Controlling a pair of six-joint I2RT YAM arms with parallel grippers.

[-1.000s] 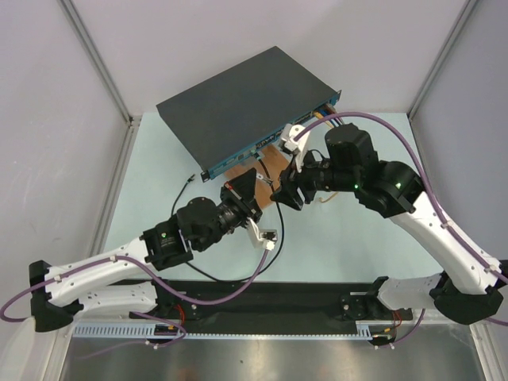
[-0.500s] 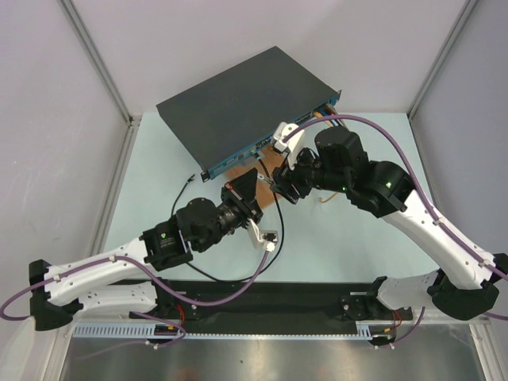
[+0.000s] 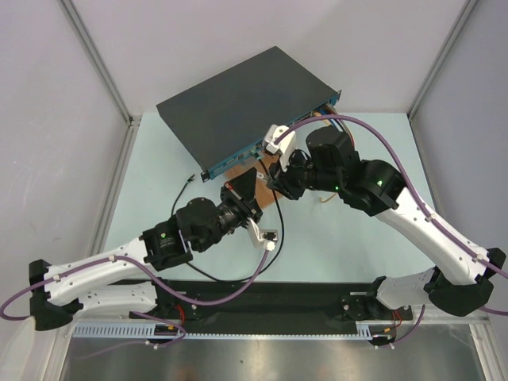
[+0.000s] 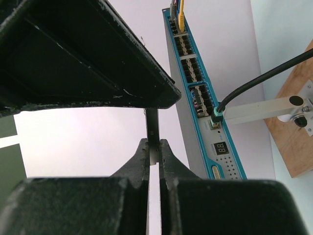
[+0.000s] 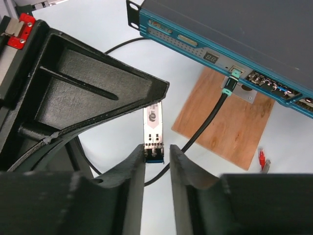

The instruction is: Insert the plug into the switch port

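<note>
The switch [image 3: 238,103] is a flat black box with a teal front face [image 4: 205,98] of small ports; it also shows in the right wrist view [image 5: 234,29]. The plug [image 5: 153,125] is a small silver module with a blue end. My left gripper [image 4: 153,144] is shut on it and holds it in the air in front of the switch [image 3: 255,184]. My right gripper [image 5: 156,149] is open. Its jaws stand either side of the plug's blue end, with a gap on the right side. The two grippers meet in the top view [image 3: 276,181], where the plug shows as a small silver piece between them.
A brown wooden board [image 5: 230,122] lies in front of the switch. A black cable with a teal connector [image 5: 229,88] is plugged into the front face. A yellow cable [image 4: 181,14] sits in a far port. A small red connector [image 5: 263,159] lies on the table.
My right arm has swung left toward the left gripper and brought its jaws round the plug's end. The left arm has held still with the plug.
</note>
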